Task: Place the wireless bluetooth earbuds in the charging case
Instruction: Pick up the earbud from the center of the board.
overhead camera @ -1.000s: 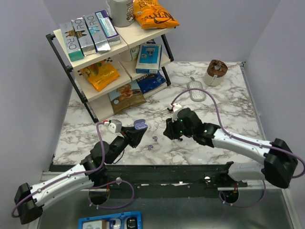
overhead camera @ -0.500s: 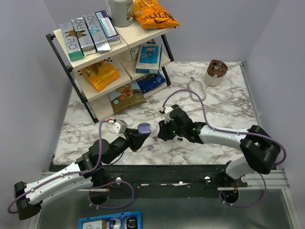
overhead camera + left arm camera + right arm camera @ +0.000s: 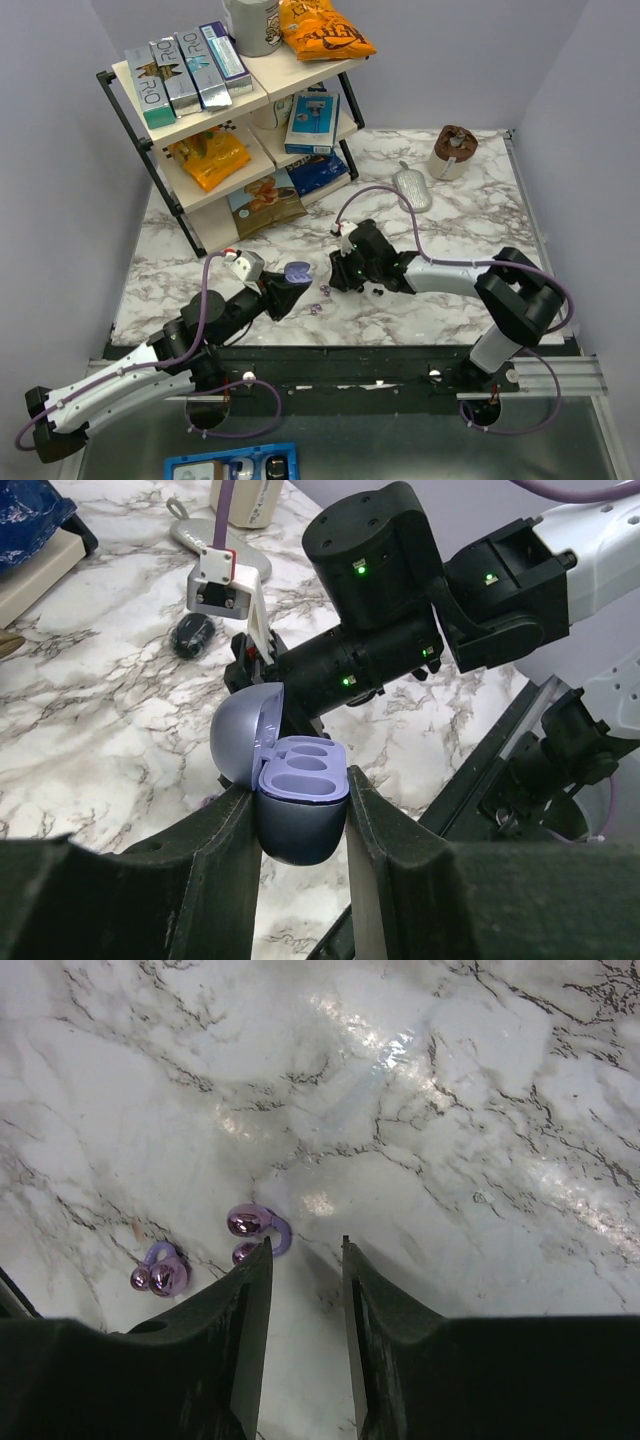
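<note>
Though most of the packaging is too small to read, the letters "RO" show on the upright boxes (image 3: 165,82) on the top board of the black-framed shelf rack (image 3: 128,112), which stands at the far left of the table. Beside them sit a white canister (image 3: 252,25) and an orange snack bag (image 3: 322,30) whose print cannot be made out. Lower boards hold another orange bag (image 3: 210,157), a blue-and-white carton (image 3: 312,120), a dark blue pouch (image 3: 318,172) and a brown packet (image 3: 265,200).

The tabletop (image 3: 470,220) is white marble with grey veins, shiny under the light, and pale lavender walls close it in on three sides. A brown-and-white tub (image 3: 453,150) stands near the far right corner, with a grey oval object (image 3: 411,190) near it. Below the table's near edge lies a blue compartment tray (image 3: 228,466); its contents are unclear.

The left gripper (image 3: 300,825) is clamped on the purple charging case (image 3: 300,805), held upright above the table with its lid swung open. The wells inside are empty.

The right gripper (image 3: 305,1260) points down at the marble with its jaws parted and only bare table between them. One earbud (image 3: 255,1228), purple and glossy, lies just beside the tip of one finger (image 3: 245,1300). The other earbud (image 3: 160,1272) lies near it on the table, apart from the fingers. In the overhead view both earbuds lie between the two grippers.
</note>
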{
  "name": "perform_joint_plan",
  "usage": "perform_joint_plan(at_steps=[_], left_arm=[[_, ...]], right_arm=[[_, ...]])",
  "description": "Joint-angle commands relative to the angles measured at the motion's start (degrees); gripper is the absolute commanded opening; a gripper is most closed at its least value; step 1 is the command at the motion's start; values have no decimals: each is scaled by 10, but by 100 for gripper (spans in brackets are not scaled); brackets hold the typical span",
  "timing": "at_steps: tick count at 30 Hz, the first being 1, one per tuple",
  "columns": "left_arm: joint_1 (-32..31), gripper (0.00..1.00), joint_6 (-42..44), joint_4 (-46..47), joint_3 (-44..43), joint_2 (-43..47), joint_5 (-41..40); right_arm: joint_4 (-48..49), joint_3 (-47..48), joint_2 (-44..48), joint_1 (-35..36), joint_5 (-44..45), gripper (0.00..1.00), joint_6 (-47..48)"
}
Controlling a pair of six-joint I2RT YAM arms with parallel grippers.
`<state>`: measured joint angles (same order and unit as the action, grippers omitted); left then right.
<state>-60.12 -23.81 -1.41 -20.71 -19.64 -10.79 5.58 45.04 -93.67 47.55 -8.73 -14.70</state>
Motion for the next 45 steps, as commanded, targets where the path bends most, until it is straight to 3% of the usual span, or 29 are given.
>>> perform_joint_plan(at_steps=[1,13,18,45], left_arm=[[-2,0,-11,-12,7,6,-18],[-2,0,-12,-9,12,10,-13],[-2,0,-12,-3,16,12,-15],[-1,0,-26,26,34,-7,0]], right_arm=[[18,27,-20,1,-19,43,4],[-5,44,-45,0,-28,45,5],[-7,31,-23,0,-21,50,5],[-40,42,-54,2,-47,48,18]])
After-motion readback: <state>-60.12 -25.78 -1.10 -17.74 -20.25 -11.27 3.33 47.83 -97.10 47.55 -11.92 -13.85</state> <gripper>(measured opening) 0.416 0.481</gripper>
